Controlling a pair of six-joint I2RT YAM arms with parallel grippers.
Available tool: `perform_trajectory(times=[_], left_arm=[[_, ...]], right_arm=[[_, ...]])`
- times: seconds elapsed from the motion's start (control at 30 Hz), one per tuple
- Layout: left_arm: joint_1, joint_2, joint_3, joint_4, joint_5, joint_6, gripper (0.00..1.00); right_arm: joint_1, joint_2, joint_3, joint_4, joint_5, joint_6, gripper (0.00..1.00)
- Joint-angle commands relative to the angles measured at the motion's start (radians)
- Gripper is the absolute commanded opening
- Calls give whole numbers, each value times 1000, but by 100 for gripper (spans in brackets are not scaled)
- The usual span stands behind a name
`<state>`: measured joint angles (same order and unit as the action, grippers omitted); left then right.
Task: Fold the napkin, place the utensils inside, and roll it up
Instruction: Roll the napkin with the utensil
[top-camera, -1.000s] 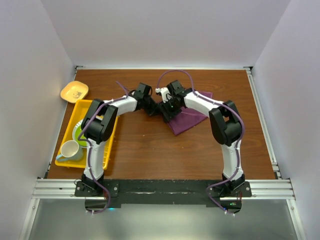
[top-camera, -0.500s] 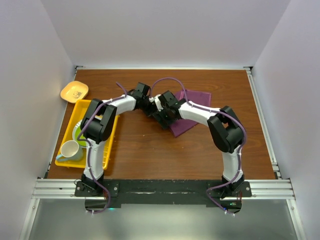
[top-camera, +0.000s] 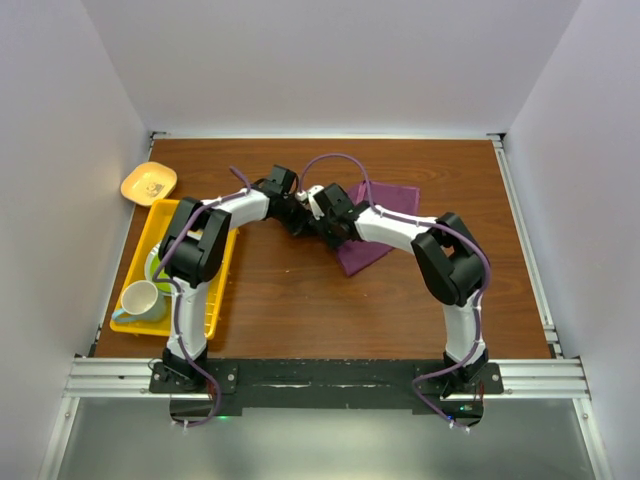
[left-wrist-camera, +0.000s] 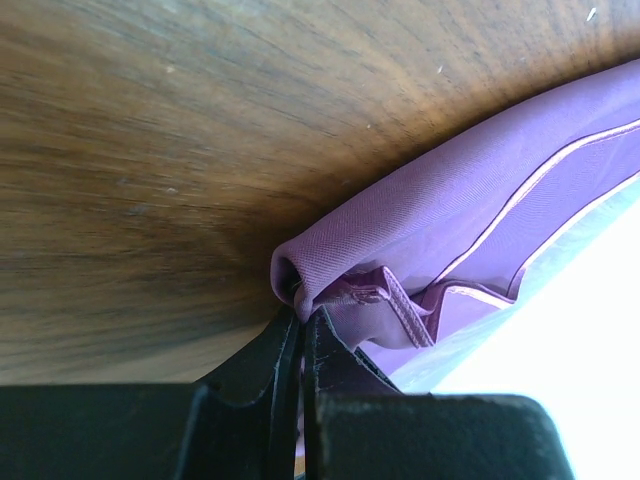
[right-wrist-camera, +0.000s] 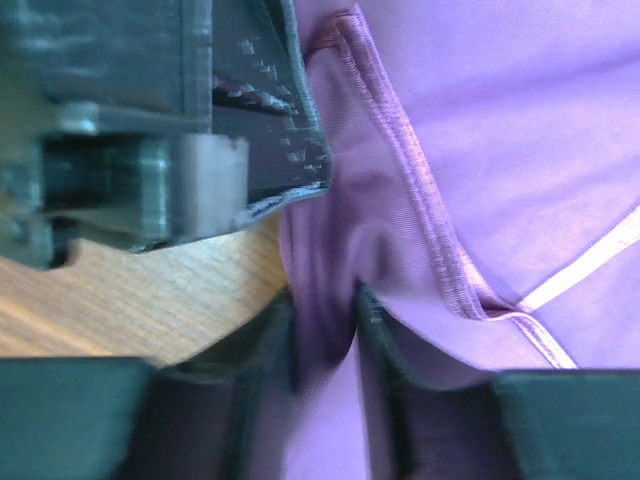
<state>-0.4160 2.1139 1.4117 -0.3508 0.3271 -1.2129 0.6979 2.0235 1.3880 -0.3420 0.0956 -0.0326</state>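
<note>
The plum-purple napkin (top-camera: 385, 215) lies folded on the brown table, right of centre. My left gripper (top-camera: 303, 218) and right gripper (top-camera: 322, 222) meet at its left corner. In the left wrist view the left gripper (left-wrist-camera: 302, 318) is shut on a folded edge of the napkin (left-wrist-camera: 470, 210). In the right wrist view the right gripper (right-wrist-camera: 325, 312) is closing on a fold of the napkin (right-wrist-camera: 500, 150), with the left gripper's black body just above it. No utensils show.
A yellow tray (top-camera: 222, 285) at the left holds a green plate (top-camera: 153, 268) and a white cup (top-camera: 140, 298). A small yellow dish (top-camera: 148, 182) sits behind it. Metal rails run along the table's right and near edges.
My right gripper has stayed at the napkin's left corner beside the left gripper. The left arm has barely moved.
</note>
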Motion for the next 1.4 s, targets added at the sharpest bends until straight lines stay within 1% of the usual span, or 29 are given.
perform_trajectory(times=[0.0, 0.03, 0.13, 0.2, 0.23, 0.27, 0.3, 0.33, 0.37, 0.4, 0.43, 0.47, 0.5, 0.53, 0.6, 0.63, 0.7, 0.8, 0.83, 0.9, 1.03, 1.13, 1.23, 1.37], left_arm=[[11, -45, -5, -59, 16, -5, 6], [13, -48, -5, -60, 18, -10, 6], [19, -58, -2, -62, 21, -4, 7], [28, -65, 7, -79, 12, 15, 10], [32, -74, 12, -85, 7, 45, 18], [37, -80, 29, -105, -17, 64, 22], [45, -86, 36, -112, -29, 84, 27], [48, -104, 44, -120, -39, 119, 35], [52, -117, 47, -122, -52, 134, 39], [60, -126, 49, -116, -54, 150, 43], [62, -150, 50, -109, -60, 183, 50], [63, -161, 55, -111, -69, 200, 54], [65, -172, 56, -112, -68, 216, 58], [66, -187, 58, -125, -69, 242, 60], [66, -201, 47, -129, -66, 248, 64], [66, -209, 24, -114, -50, 243, 66], [66, -203, 10, -103, -30, 236, 73], [65, -157, 20, -112, -10, 220, 77], [65, -129, 29, -105, 1, 226, 77], [65, -109, 50, -126, -23, 246, 77], [65, -85, 90, -142, -115, 381, 77], [65, -63, 102, -174, -145, 441, 78], [63, -66, 32, -69, -80, 435, 78], [49, -35, 12, -36, -56, 406, 77]], right_arm=[[-6, 27, -64, -9, 18, 57, 22], [-6, 40, -67, -8, -9, 60, 14], [-11, 70, -46, -28, -69, 69, 0], [-27, 80, -23, -43, -178, 91, 0], [-35, 84, -15, -51, -219, 102, 0], [-60, 89, -9, -49, -325, 127, 0], [-75, 90, -10, -42, -385, 143, 0], [-104, 95, -7, -34, -437, 158, 0], [-121, 106, -3, -29, -542, 186, 0], [-133, 112, -1, -29, -584, 197, 0], [-158, 113, 2, -19, -626, 207, 0], [-169, 122, 5, -14, -660, 226, 0], [-181, 127, 6, -9, -730, 237, 0], [-210, 133, 3, 10, -769, 249, 0], [-238, 155, 3, 24, -863, 279, 0], [-260, 161, 0, 38, -881, 289, 0], [-279, 179, 0, 43, -912, 295, 0], [-293, 199, 0, 52, -942, 300, 0], [-294, 199, 9, 38, -935, 293, 0], [-296, 198, 6, 40, -927, 284, 0], [-294, 193, 0, 44, -913, 277, 0], [-294, 199, 11, 28, -907, 266, 0], [-294, 202, 20, 12, -892, 250, 0], [-294, 198, 29, -5, -881, 237, 0]])
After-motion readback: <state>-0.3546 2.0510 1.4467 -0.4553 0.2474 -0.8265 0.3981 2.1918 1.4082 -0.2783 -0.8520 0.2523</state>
